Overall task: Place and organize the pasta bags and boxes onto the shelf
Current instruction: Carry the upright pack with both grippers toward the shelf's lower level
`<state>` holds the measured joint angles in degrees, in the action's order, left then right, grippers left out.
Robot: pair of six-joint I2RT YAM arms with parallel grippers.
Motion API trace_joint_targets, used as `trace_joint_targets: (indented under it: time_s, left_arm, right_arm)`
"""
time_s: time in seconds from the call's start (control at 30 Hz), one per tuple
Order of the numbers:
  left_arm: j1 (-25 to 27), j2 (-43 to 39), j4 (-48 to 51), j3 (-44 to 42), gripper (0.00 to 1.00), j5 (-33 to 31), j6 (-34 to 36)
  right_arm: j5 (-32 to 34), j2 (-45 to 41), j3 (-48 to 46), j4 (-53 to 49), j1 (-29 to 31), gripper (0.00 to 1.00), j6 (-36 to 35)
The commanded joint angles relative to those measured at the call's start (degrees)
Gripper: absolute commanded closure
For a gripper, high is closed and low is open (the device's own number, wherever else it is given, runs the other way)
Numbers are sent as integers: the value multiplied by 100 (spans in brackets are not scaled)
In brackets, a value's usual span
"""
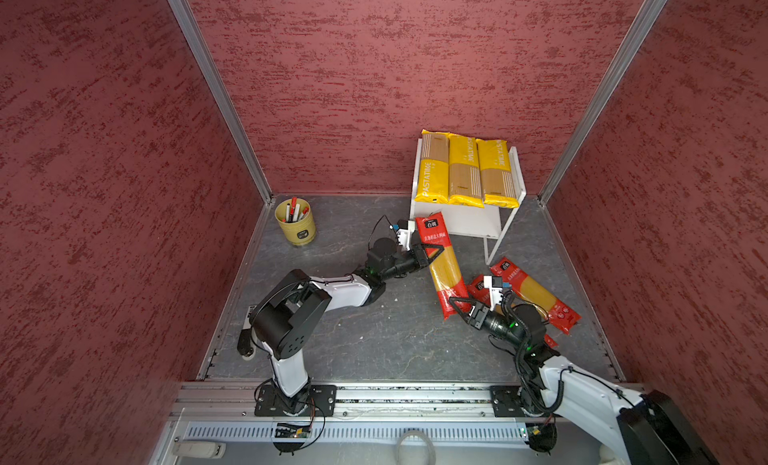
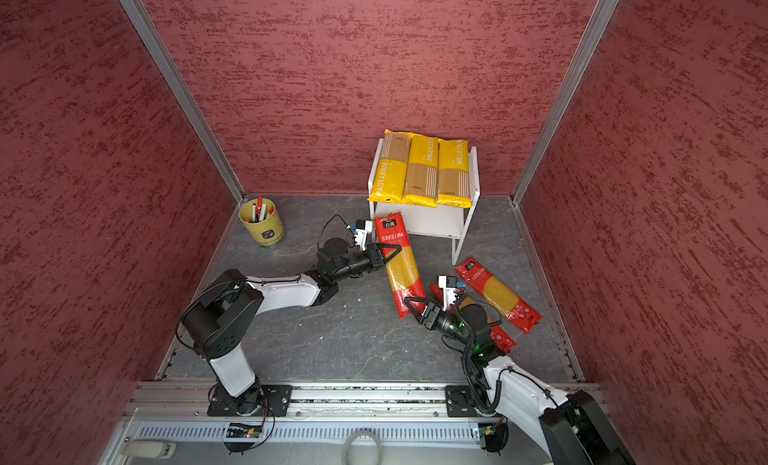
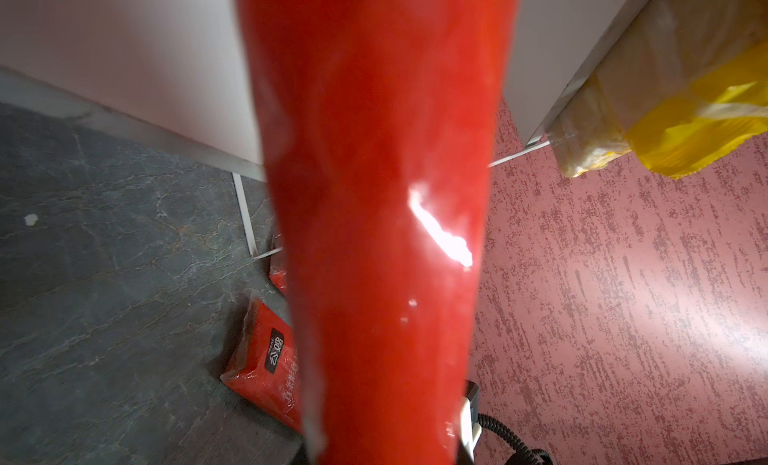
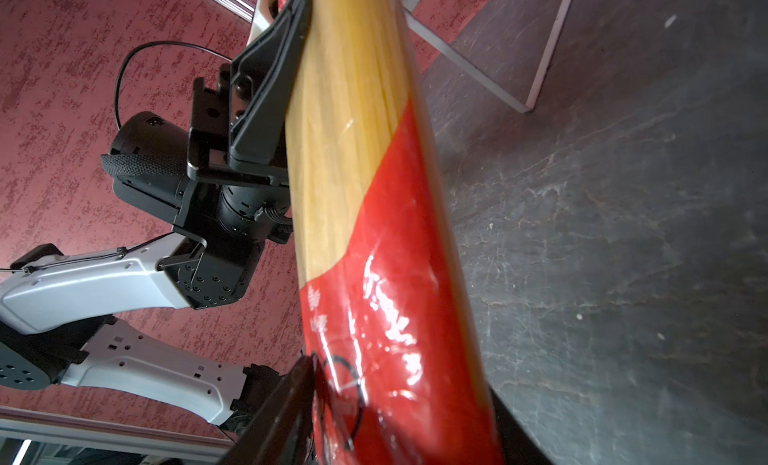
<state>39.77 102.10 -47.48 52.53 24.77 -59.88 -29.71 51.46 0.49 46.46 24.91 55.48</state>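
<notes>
In a top view the left gripper fingers pinch the red spaghetti pack above its middle, in front of the shelf, with the right gripper at its low end. Left wrist, the pack fills the middle; right wrist, it runs between the right fingers, can't tell if they're squeezing.

1. The shelf has its top board filled side to side by three yellow packs.
2. Its lower board looks bare, though the back is hard to see. The held red pack crosses the left front corner.
3. Two more red packs clutter the right, below the shelf's leg.
4. The floor at frame centre lies open; a pen cup stands upper left.
</notes>
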Motion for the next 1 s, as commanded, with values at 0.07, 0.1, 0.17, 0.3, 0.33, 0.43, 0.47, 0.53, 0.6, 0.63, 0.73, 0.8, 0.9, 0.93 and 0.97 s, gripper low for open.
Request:
trace_joint_targets:
  time_s: [0.07,0.1,0.17,0.3,0.33,0.43,0.47,0.53,0.6,0.63,0.73,0.8,0.9,0.93,0.97]
  left_arm:
    - [-73,15,-631,373,70,34,-201]
    - [-91,20,-618,391,68,32,-200]
    - [-135,-7,-566,428,62,10,-206]
    - [-198,-68,-367,490,51,10,-139]
    - [-216,-104,-314,473,49,14,-125]
    - [-274,-305,-204,261,41,-109,-44]
    - [-285,-380,-131,189,39,-139,1]
    - [-324,-515,5,70,35,-186,74]
    - [-353,-641,142,-51,33,-258,161]
    - [-364,-717,200,-124,31,-302,208]
    - [-378,-996,300,-375,29,-496,333]
    - [-391,-1210,448,-563,28,-597,428]
    - [-415,-1562,565,-896,28,-740,531]
    - [-418,-1686,596,-1000,28,-782,553]
    - [-417,-1777,615,-1097,28,-838,561]
  right_arm:
    - [168,205,-2,1040,19,68,283]
    - [231,221,16,1093,16,70,280]
    - [404,257,77,1232,14,76,287]
    - [681,388,142,1639,19,83,444]
    - [761,416,158,1712,17,85,484]
    - [1006,422,303,1706,8,90,540]
    - [1119,422,368,1658,5,91,566]
    - [1338,494,503,1613,4,93,610]
    - [1503,664,689,1641,-16,94,624]
    - [1577,795,797,1699,-38,95,665]
    - [1791,1314,1008,2147,-149,99,1001]
    - [2020,1594,1127,2295,-155,100,1339]
    - [2163,1837,1493,2001,-161,100,1754]
    - [2171,1862,1678,1815,-154,98,1823]
    - [2179,1888,1843,1714,-152,98,1850]
